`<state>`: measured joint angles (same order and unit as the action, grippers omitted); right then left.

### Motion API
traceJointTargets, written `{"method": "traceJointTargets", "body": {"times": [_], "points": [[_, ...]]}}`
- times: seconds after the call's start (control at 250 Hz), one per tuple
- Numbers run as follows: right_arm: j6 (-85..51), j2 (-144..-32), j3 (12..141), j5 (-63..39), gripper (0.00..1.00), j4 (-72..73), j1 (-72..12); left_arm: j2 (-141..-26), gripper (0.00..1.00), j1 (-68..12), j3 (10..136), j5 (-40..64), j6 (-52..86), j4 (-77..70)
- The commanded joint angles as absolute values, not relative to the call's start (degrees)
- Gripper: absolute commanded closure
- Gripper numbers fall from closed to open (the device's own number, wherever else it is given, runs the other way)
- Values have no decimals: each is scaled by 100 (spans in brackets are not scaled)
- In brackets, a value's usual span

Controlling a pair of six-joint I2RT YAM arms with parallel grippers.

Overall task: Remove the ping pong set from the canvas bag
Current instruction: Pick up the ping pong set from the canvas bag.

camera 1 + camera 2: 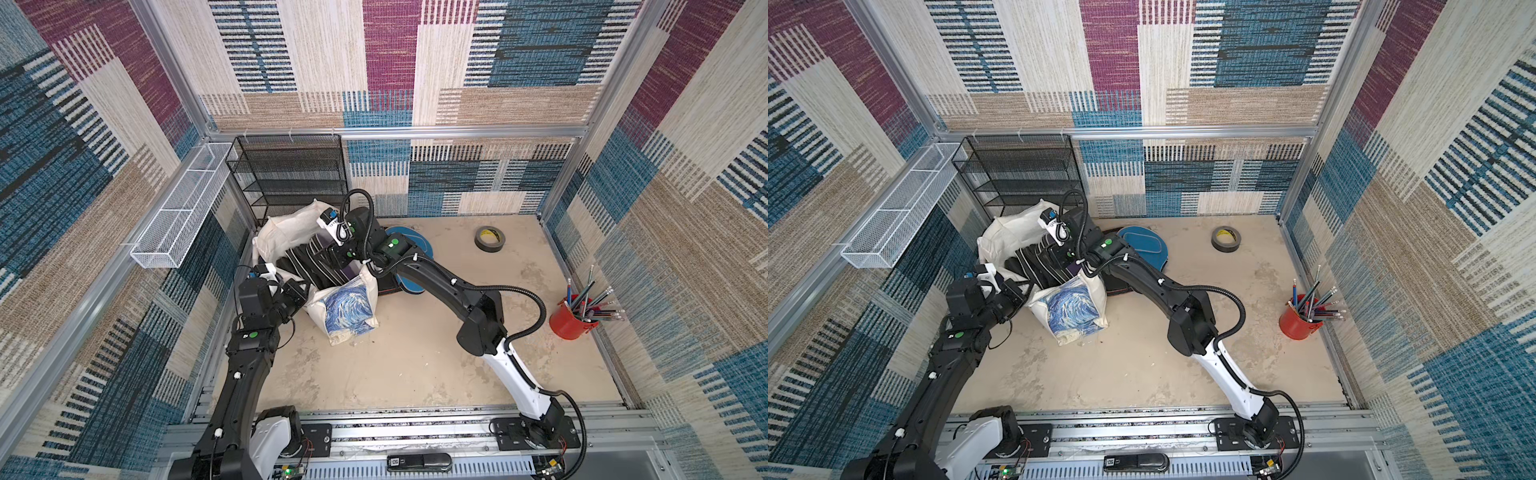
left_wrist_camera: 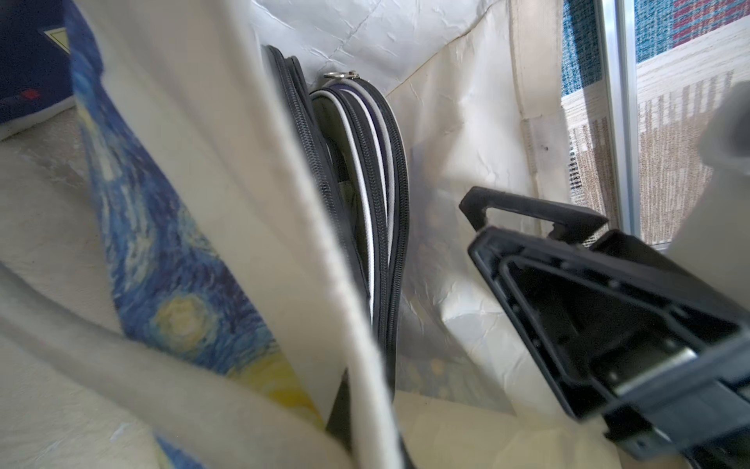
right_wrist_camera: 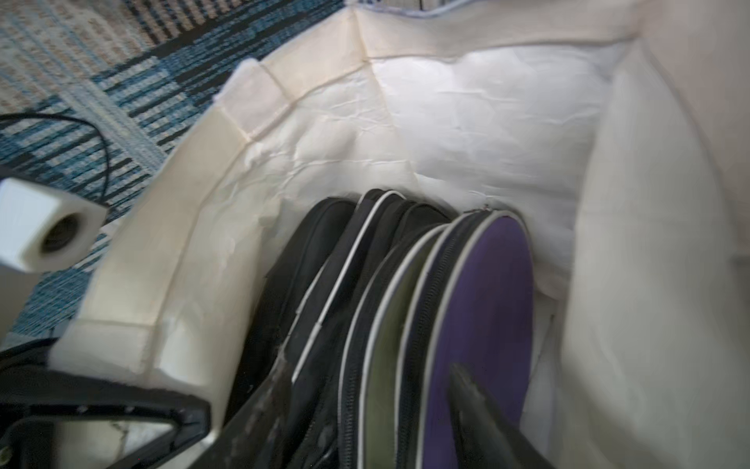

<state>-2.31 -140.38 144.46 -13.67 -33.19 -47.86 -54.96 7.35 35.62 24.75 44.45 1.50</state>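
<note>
The bag (image 1: 347, 309) was found standing open on the bench (image 1: 415, 365), toward the rear left corner, its printed side turned to the front edge. Several zipped cases (image 3: 406, 304) were seen on edge inside it, packed side by side: black ones, an olive one and a purple one. The left claw (image 1: 305, 296) was closed together on the bag's rim, on the side nearest the left edge. The right claw (image 3: 369, 365) was found inside the bag's mouth, jaws apart, one finger over the black cases and one over the purple face; a grip could not be confirmed. A blue case (image 1: 409, 243) was noted flat on the bench just beside the bag, partly hidden by the right arm. Tape (image 1: 489, 239) lay near the rear edge. A red cup (image 1: 567, 320) of pencils was recorded at the right edge.
</note>
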Motion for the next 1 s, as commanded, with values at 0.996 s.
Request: {"method": "traceJointTargets", "body": {"times": [0.996], "points": [[33,-14473,14385,851,44,-3526,-4889,-5212,100,738,3489,2450,4236,195]]}}
